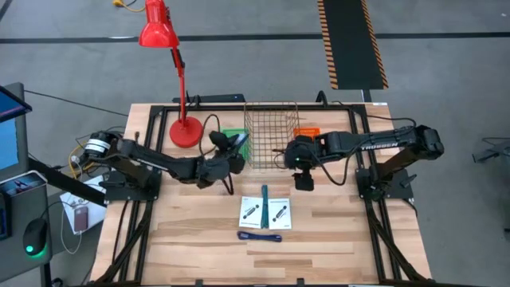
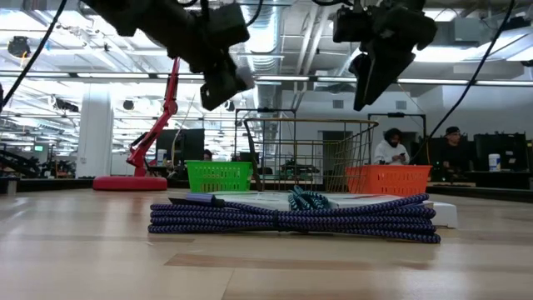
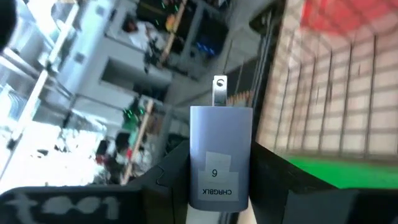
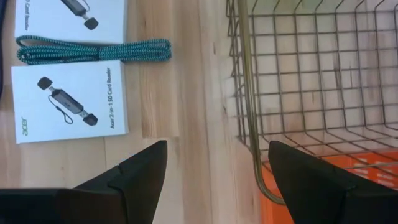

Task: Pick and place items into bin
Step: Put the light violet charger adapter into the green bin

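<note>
Items for the bin are lying short of the two grippers on the wooden table: two white boxes printed with card readers, a teal braided cable between them, and a blue-purple strap beyond. One more, a pale blue charger, is riding clamped between the fingers of the left gripper, prongs pointing away from the wrist, lifted off the table just beside the wire bin. A green basket is sitting close under that gripper, and an orange basket is flanking the bin's far side. The right gripper is hanging with its fingers apart and empty, beside the bin's near wall, the boxes close ahead of it. By these views the charger is being carried to the green basket. The next move likely calls for bringing the left gripper over the green basket and opening it there, while the right arm is placed for the boxes.
</note>
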`<state>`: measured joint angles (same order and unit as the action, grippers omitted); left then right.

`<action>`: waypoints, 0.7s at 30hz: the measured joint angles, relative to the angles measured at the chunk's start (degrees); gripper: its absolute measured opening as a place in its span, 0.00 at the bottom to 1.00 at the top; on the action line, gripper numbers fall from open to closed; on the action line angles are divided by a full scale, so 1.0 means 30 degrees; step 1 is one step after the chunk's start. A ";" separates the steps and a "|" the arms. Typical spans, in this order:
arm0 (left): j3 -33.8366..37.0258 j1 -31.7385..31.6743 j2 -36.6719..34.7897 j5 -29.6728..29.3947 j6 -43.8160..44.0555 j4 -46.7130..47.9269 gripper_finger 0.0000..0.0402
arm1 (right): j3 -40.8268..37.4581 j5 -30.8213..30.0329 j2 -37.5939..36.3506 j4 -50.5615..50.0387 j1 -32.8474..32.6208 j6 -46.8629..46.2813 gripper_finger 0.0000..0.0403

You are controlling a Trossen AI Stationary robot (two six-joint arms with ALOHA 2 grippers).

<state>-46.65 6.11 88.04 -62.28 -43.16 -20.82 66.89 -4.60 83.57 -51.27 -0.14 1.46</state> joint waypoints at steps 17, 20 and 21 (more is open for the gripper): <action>0.0015 -0.5445 -0.2500 1.2726 0.6781 1.0505 0.28 | 0.0000 0.0015 0.0000 0.0178 0.0255 0.0005 0.69; 0.0015 -0.6178 -0.2022 1.3823 0.6307 1.0494 0.28 | 0.0000 0.0015 0.0000 0.0184 0.0347 0.0004 0.69; 0.0015 -0.6346 -0.1821 1.3945 0.6213 1.0487 0.28 | 0.0000 0.0015 0.0000 0.0182 0.0347 0.0002 0.69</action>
<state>-46.61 -12.92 82.58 -20.45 -24.52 10.65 66.89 -4.56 83.57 -50.73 0.91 1.47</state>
